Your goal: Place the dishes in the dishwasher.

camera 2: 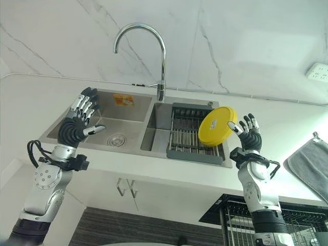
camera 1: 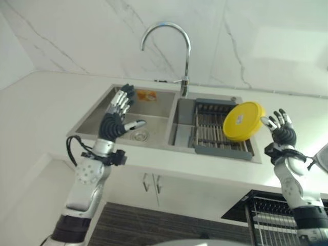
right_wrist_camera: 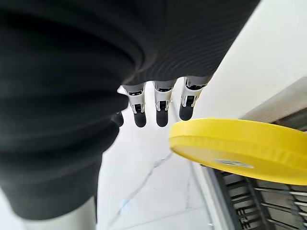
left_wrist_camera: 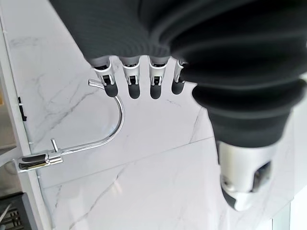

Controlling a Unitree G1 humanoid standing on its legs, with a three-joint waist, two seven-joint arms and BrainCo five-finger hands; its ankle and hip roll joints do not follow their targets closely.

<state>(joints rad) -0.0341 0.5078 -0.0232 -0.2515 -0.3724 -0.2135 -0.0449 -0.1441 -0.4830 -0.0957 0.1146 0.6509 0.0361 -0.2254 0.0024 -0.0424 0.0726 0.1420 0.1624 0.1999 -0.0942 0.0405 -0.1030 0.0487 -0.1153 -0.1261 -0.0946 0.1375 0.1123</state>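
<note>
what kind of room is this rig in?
Most likely a home-style kitchen: a steel double sink set in a white counter, a tall curved faucet against a marble-look wall, and a pulled-out dishwasher rack below. A yellow plate stands over the drying rack.

Robot hand [left_wrist_camera: 144, 81] (fingers straight) before curved chrome faucet [left_wrist_camera: 103, 139] and marble wall [left_wrist_camera: 158, 182].

kitchen — double sink [camera 2: 102, 134] | tap [camera 2: 148, 46] | marble wall [camera 2: 246, 41]
</note>
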